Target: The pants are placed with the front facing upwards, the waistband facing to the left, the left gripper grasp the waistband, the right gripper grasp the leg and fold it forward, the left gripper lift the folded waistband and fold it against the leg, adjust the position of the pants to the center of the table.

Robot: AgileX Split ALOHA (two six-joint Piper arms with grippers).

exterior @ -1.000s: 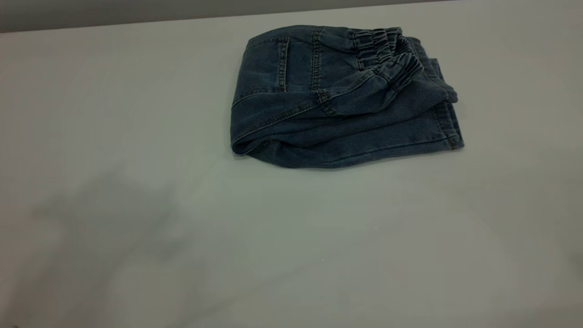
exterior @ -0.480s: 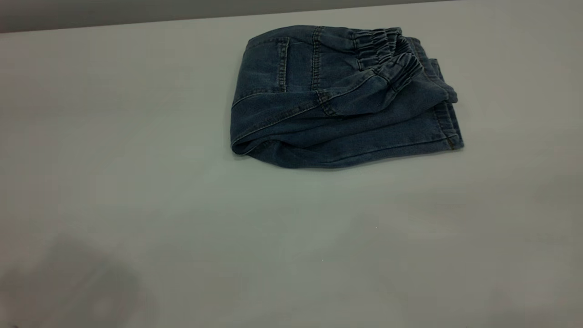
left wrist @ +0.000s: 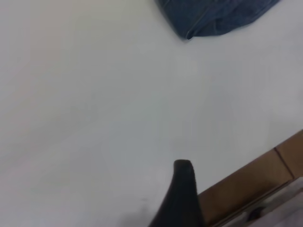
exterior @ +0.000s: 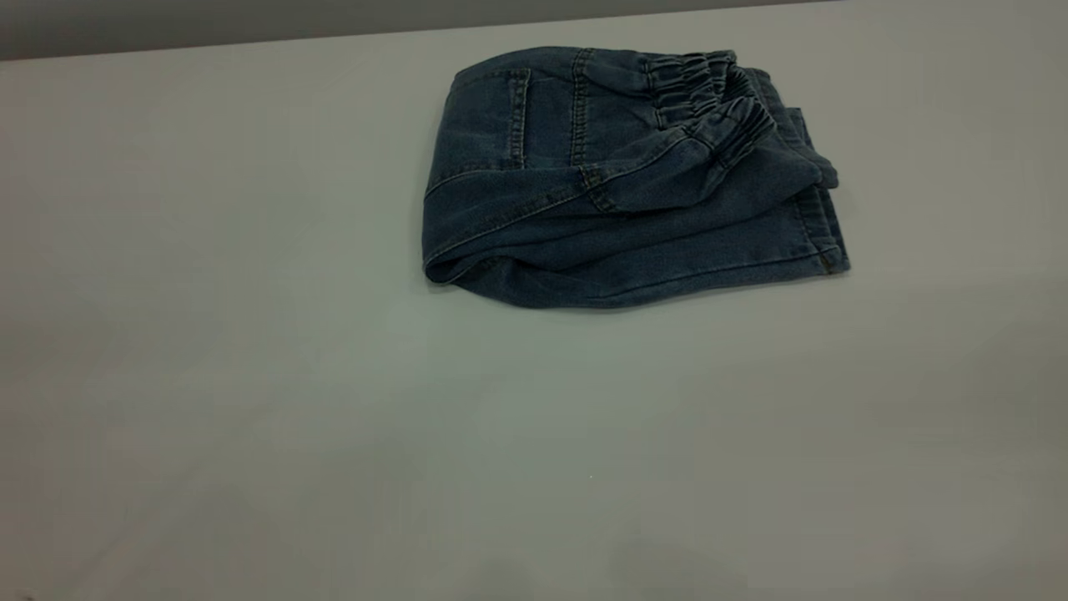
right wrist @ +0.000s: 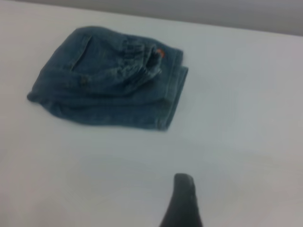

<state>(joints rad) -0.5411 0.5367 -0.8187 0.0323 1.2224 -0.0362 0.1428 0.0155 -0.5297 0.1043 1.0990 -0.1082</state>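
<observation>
The pants (exterior: 622, 179) are seen folded into a compact bundle on the table (exterior: 250, 334), lying toward its far side and somewhat right of the middle in the exterior view. The cloth is a dark blue denim, faded paler along the creases. On the upper layer a pocket outlined in tan stitching is shown at the left, with a double-stitched seam running beside it. The waistband (exterior: 709, 96) is laid on top toward the far right of the bundle, its elastic gathered into tight ruched ridges; it is doubled over on itself, with a fold of denim curling away from it. Beneath, the leg layers are stacked, their hems lined up at the right edge, where a stitched hem is visible. The left edge of the bundle is formed by a rounded fold. A small orange spot is glimpsed by the waistband in the right wrist view.

Neither arm is seen in the exterior view. Of the left gripper (left wrist: 182, 198) only one black finger is shown, over bare table near the edge, well apart from the pants. Of the right gripper (right wrist: 183, 201) likewise a single black finger is shown, nearer than the pants and apart from them. How the jaws of either stand cannot be told.
</observation>
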